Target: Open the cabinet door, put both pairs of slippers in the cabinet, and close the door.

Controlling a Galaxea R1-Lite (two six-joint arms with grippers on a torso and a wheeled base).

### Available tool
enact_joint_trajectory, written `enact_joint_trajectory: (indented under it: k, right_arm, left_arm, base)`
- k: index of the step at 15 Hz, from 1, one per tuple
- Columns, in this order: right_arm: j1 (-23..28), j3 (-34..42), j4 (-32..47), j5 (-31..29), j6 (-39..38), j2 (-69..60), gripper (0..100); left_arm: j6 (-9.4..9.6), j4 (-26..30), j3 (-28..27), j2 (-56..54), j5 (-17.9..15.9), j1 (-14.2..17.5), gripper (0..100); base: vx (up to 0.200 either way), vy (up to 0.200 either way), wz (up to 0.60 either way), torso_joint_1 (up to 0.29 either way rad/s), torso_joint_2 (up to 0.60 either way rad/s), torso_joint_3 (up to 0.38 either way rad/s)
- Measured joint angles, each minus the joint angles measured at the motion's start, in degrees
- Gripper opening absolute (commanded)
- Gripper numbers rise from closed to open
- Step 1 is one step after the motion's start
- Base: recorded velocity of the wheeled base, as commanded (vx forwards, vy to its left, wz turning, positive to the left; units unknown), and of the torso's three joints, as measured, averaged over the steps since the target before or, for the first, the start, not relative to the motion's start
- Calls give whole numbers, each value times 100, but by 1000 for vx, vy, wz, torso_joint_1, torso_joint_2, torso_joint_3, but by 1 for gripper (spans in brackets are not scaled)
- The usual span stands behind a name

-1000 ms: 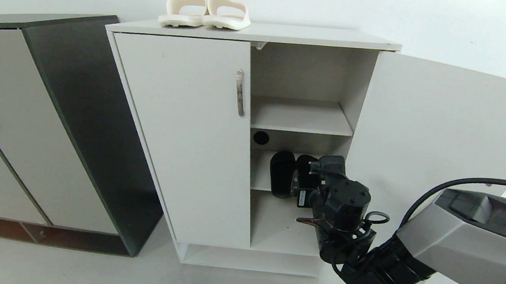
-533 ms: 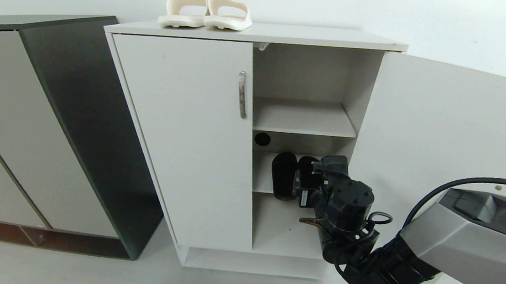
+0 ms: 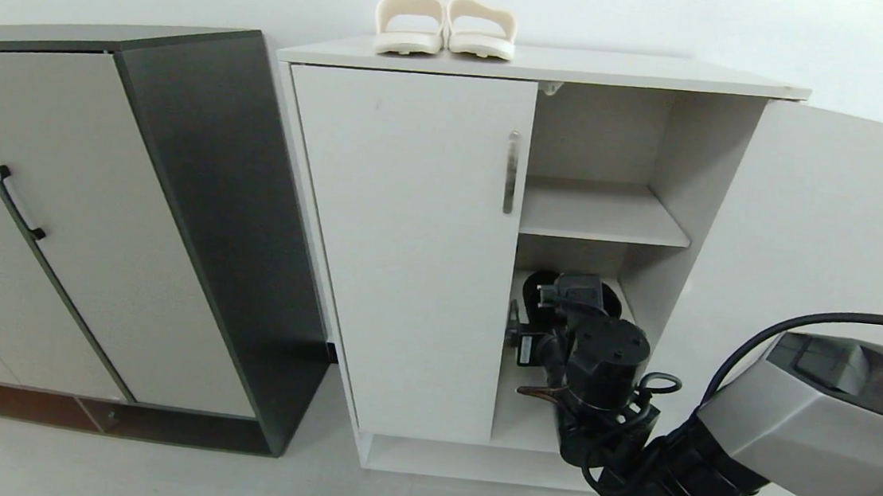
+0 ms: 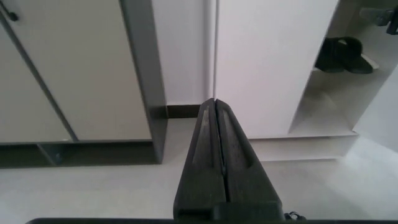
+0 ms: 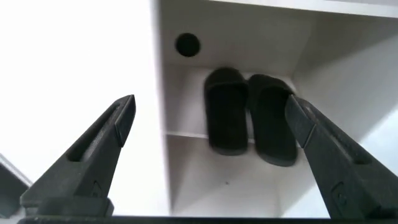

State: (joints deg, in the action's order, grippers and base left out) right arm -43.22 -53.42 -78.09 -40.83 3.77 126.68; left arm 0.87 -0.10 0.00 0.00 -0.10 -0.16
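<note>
A pair of beige slippers (image 3: 445, 28) sits on top of the white cabinet (image 3: 625, 68). Its right door (image 3: 810, 232) stands wide open and its left door (image 3: 410, 237) is closed. A pair of black slippers (image 5: 249, 118) lies side by side on the middle shelf, partly hidden in the head view (image 3: 535, 288) by my right gripper (image 3: 570, 287). That gripper (image 5: 210, 102) is open just in front of the shelf, apart from the slippers and holding nothing. My left gripper (image 4: 216, 106) is shut and empty, low before the closed door, with the black slippers (image 4: 345, 53) off to one side.
A grey and dark cabinet (image 3: 172, 216) stands to the white cabinet's left, with a gap between them. The upper shelf (image 3: 600, 214) and the bottom compartment (image 3: 523, 415) hold nothing. The open door bounds the space around my right arm. Pale floor lies in front.
The whole head picture has shifted right, so the camera moved. My right gripper now overlaps the black slippers instead of sitting to their right. The slippers have not moved on their shelf.
</note>
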Motion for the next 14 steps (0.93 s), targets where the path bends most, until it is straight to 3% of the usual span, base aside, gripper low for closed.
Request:
enact_joint_trajectory:
  k: [6, 14]
  right_arm:
    - [20, 202, -289, 402, 68, -61, 100]
    - [74, 400, -618, 700, 158, -72, 100]
  left_arm:
    - [2, 5, 0, 0, 2, 5, 0]
    - [2, 5, 0, 0, -1, 5, 0]
  base:
    - [0, 200, 0, 4, 2, 4]
    - [0, 0, 0, 0, 0, 0]
